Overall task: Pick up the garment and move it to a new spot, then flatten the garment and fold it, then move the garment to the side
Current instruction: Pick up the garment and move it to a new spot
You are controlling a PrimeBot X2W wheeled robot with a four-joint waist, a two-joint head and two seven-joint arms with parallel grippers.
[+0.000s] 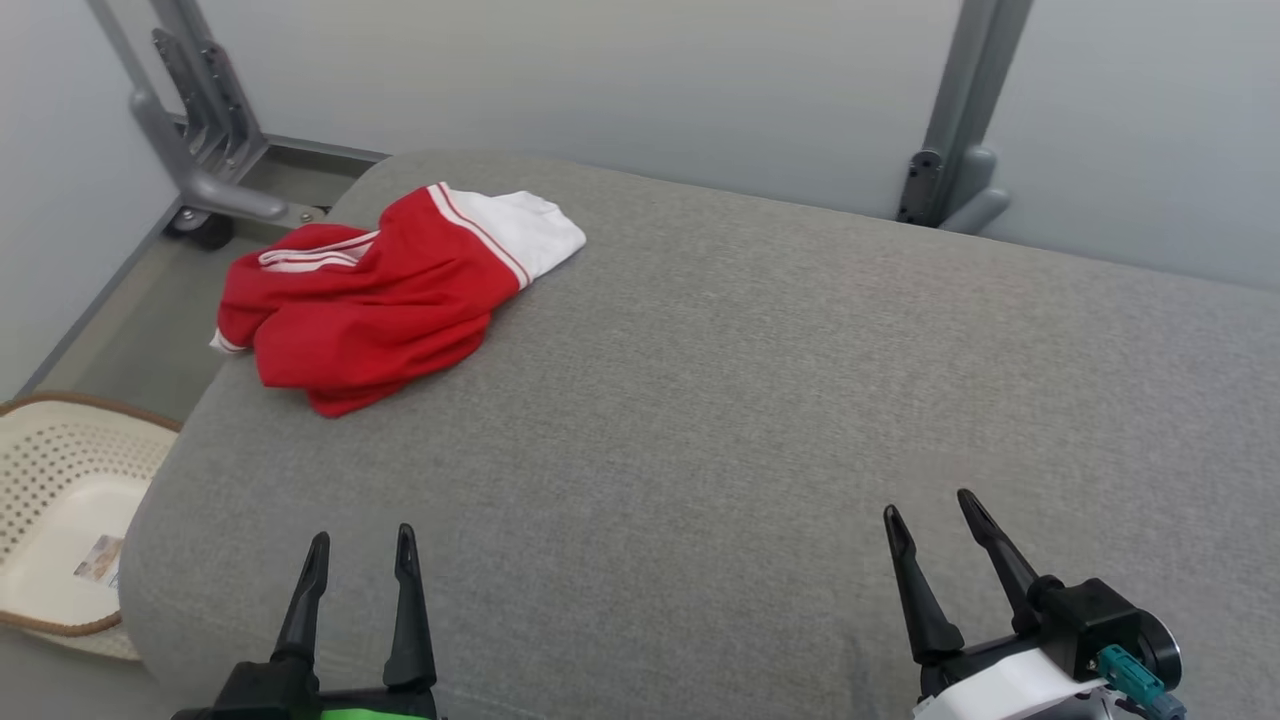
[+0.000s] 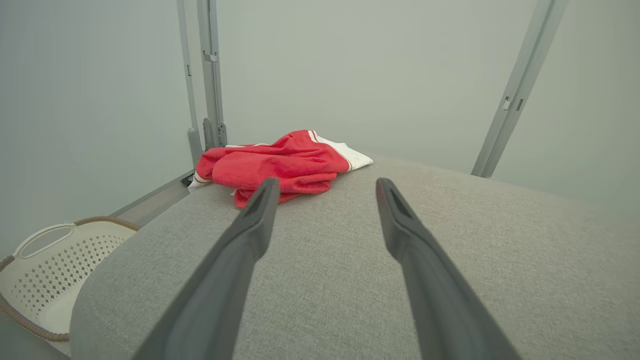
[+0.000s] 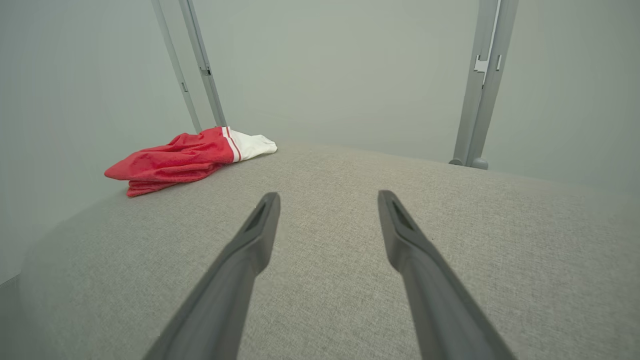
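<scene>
At the far left corner of the grey fabric-covered tabletop [image 1: 750,400] lies the garment [image 1: 370,310], a crumpled red piece with a white band and thin stripes, one edge reaching the tabletop's rim; whether it is shorts or a shirt is hard to tell from the bunched cloth. Near the front edge, well apart from it, the left hand [image 1: 362,537] and the right hand [image 1: 928,504] are poised over the bare fabric, each opened wide and holding nothing. Beside the tabletop's left side a cream perforated laundry basket [image 1: 60,470] stands on the floor [image 1: 130,320].
</scene>
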